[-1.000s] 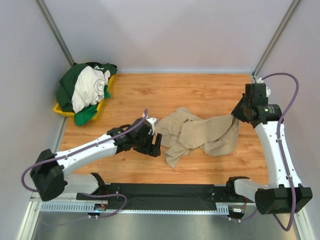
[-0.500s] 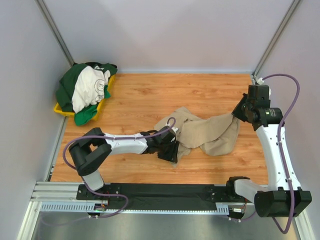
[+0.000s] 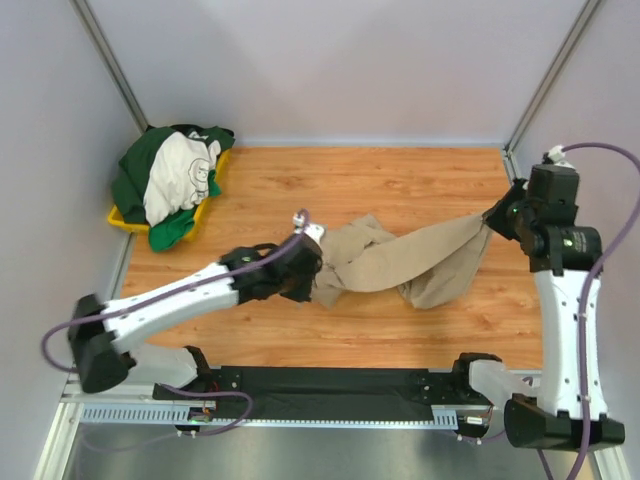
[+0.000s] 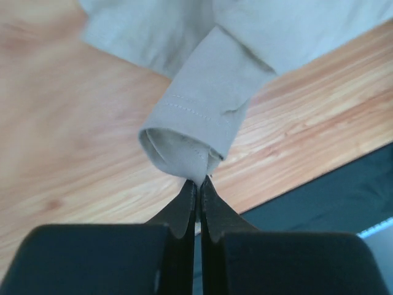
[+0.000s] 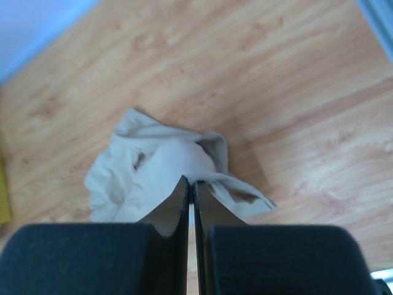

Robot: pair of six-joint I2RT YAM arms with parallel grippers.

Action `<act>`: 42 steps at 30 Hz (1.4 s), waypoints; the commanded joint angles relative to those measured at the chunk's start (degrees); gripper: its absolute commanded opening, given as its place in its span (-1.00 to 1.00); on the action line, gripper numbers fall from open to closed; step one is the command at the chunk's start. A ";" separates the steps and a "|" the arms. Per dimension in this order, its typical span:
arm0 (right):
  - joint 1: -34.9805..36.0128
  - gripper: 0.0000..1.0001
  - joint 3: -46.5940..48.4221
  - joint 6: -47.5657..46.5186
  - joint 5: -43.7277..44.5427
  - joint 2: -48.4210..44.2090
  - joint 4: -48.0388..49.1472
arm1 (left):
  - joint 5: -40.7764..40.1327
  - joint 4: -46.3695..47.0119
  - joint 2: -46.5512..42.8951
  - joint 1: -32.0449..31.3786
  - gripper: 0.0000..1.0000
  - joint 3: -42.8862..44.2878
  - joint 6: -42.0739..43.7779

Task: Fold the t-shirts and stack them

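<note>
You see the tan shirt (image 3: 400, 262) stretched from 9 to 3 o'clock. Your left gripper (image 4: 198, 184) pinches its sleeve hem at 9; your right gripper (image 5: 190, 182) pinches the cloth at 3. The other shirts (image 3: 170, 185) lie piled on the yellow tray (image 3: 125, 224) at 10 o'clock.

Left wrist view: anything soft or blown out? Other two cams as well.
Left wrist: sleeve hem of the tan t-shirt sharp, stitching legible; wood at left washed and soft; fingers black, no detail. Right wrist: whole frame soft, fingers featureless. Top external: even light, sharp except the motion-blurred left arm, faint shadows only.
</note>
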 commanded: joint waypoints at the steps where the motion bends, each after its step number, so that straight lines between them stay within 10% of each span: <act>1: -0.60 -1.00 10.35 -1.14 -0.98 -7.27 -3.59 | -15.07 -17.46 -15.76 -0.12 -1.00 10.55 7.62; 6: -0.60 -1.00 17.06 -1.75 1.90 -18.33 -6.07 | -25.43 -28.29 -27.01 -0.12 -1.00 24.10 20.17; 15: -0.43 -1.00 25.22 -4.30 9.72 -29.97 -5.10 | -27.22 -18.82 -30.38 -0.12 -1.00 44.23 43.99; 24: -0.25 -0.99 23.34 -2.90 9.31 -9.15 -4.76 | -29.60 -7.21 -12.20 2.67 -1.00 52.69 61.51; 33: -1.04 -0.99 4.58 1.58 12.20 17.55 10.36 | -6.30 -6.15 20.47 31.59 -0.91 53.52 51.32; 34: -1.13 -0.69 5.89 1.50 11.85 20.72 10.11 | -7.52 -9.98 25.82 33.34 -0.83 58.09 49.66; 35: -1.04 0.42 11.21 1.59 11.50 26.93 8.19 | -9.27 -15.24 31.45 33.88 -0.78 64.49 48.42; 36: -1.04 0.64 13.79 2.28 12.97 29.60 5.13 | -9.64 -19.73 39.77 33.98 -0.46 70.73 46.06; 39: 0.01 0.94 12.26 1.50 13.51 29.73 3.77 | -8.75 -21.46 38.02 33.45 0.20 70.73 36.05; 42: 0.98 1.00 4.54 0.88 12.04 24.63 8.42 | -8.06 -14.60 30.11 32.92 0.36 52.31 31.98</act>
